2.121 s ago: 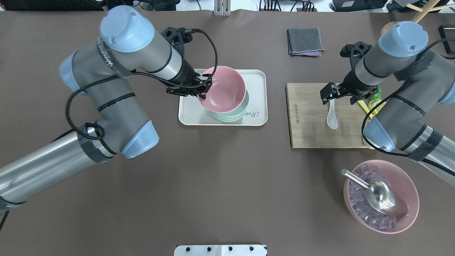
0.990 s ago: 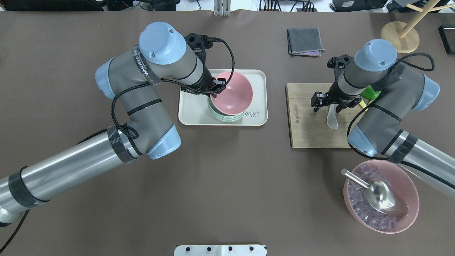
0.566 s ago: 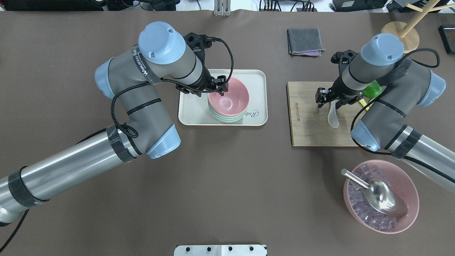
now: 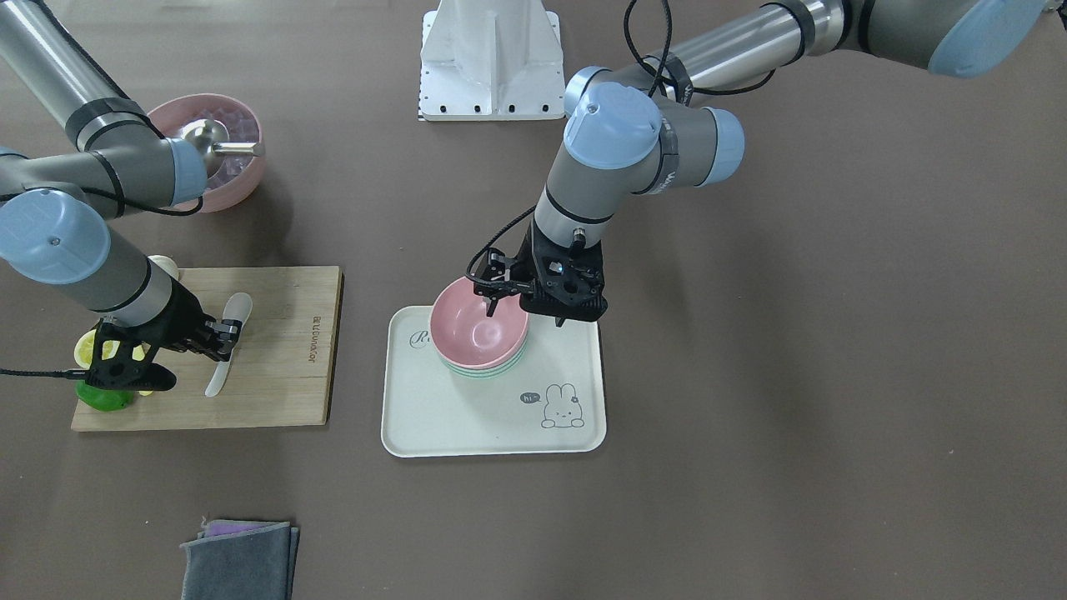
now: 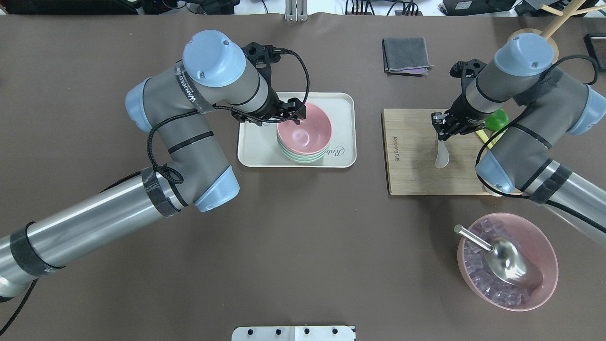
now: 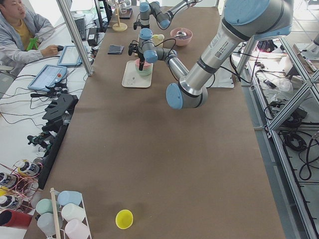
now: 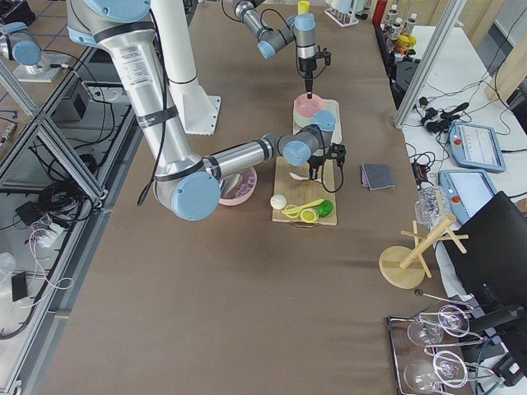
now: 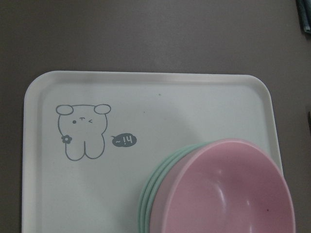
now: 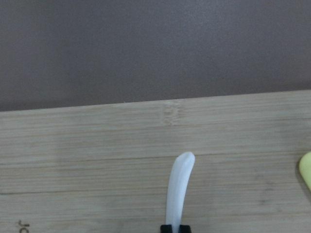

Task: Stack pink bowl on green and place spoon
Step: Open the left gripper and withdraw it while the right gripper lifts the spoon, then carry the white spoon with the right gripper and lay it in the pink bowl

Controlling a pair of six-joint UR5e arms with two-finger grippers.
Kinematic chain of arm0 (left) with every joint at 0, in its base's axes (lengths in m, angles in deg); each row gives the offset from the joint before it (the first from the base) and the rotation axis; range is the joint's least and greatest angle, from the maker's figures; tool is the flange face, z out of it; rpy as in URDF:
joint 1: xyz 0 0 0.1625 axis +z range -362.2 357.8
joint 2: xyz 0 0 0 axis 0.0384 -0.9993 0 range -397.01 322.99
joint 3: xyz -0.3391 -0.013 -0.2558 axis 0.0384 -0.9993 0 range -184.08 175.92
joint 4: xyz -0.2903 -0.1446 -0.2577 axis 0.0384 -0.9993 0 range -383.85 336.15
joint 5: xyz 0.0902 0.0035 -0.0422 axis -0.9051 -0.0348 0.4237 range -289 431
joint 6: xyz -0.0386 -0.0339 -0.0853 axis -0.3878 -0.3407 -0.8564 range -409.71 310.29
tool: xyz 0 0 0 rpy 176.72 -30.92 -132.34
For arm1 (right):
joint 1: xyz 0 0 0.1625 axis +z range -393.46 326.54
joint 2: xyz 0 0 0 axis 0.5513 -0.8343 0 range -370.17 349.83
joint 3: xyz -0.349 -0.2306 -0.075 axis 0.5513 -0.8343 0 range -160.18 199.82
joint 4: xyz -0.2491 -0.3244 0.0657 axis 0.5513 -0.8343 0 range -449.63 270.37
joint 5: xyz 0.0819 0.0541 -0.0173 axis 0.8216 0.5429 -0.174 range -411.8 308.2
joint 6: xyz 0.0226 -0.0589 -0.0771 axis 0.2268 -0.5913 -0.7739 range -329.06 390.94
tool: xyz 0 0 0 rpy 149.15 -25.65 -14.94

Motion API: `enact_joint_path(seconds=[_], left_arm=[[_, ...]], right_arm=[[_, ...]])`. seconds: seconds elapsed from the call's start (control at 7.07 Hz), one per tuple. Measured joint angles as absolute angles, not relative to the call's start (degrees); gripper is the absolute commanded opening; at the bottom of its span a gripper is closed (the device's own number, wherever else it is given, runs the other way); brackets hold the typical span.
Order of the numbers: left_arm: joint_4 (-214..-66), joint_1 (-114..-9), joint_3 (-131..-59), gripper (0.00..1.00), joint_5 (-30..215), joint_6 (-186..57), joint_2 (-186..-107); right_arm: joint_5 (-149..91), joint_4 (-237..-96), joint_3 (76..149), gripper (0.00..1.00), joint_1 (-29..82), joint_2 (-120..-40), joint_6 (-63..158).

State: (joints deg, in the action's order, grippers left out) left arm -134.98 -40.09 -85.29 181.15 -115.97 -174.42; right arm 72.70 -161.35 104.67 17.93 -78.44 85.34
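Brown tabletop [image 5: 303,246], and I see the pink bowl [image 5: 305,135] nested on the green bowls [image 5: 303,158], left pincer [image 5: 292,112] released above its rim. Right pincer [image 5: 442,131] clamps the spoon [image 5: 442,158] by its handle, scoop end pointing back toward the robot; the stack lies to its left.

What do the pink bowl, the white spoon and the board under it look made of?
Pink bowl: probably matte plastic or melamine, soft even sheen. White spoon: smooth, glossy; ceramic or plastic, unclear. Board: bamboo or wood, pale strips with visible grain.
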Motion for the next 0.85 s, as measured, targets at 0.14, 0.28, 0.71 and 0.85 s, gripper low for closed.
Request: enact_joint_path(seconds=[0.14,0.28,0.71,0.85], left_arm=[[-135.36,-40.09,-85.34,0.97,180.74,-115.99,-174.35],[-135.55,-40.45,-86.08,0.97,180.72,-115.86,-173.77],[-135.63,-47.83,-97.03,0.97,187.45,-101.03,-159.2],[-135.51,-52.64,-99.1,0.97,193.22,-93.71,-154.05]], right_arm=[[72.87,-161.45,105.06,0.0,18.05,-78.31,85.68],[73.05,-161.65,106.16,0.0,18.49,-77.17,86.83],[71.91,-162.29,106.69,0.0,16.05,-66.89,102.82],[69.86,-162.33,106.34,0.0,13.84,-62.79,109.8]])
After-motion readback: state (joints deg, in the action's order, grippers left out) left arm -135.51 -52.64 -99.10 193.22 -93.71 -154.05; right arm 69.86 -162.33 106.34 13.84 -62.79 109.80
